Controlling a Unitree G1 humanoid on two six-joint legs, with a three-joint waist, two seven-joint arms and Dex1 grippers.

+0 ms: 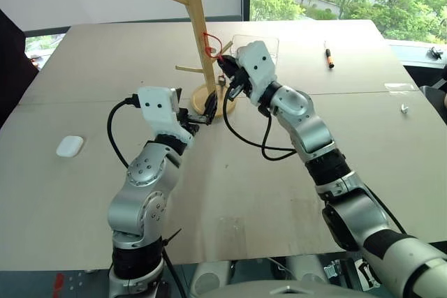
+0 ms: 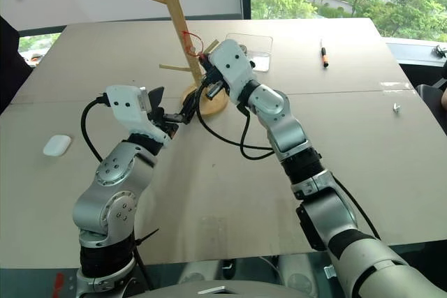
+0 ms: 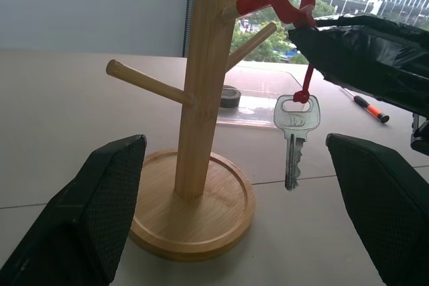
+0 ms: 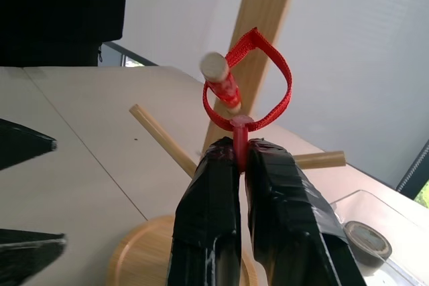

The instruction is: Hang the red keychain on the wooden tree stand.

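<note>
Your right gripper [image 4: 241, 165] pinches the red keychain [image 4: 249, 92] with fingers clamped just below its loop, already threaded over a peg of the wooden tree stand [image 3: 201, 98], while your left gripper [image 1: 199, 118] waits wide beside the base.

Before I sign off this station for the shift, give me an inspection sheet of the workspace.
Surface: tan table, bare in front.
Job's things: red keychain looped over a peg of the wooden stand; key hangs free beside the pole.
Clutter: screwdriver, clear tray holding a tape roll, small white case, small metal bit.
Grippers: right gripper shut on the keychain; left gripper open, near the stand's base.
Cables: black cable looping off each wrist.
Surroundings: window, trees outside.
</note>
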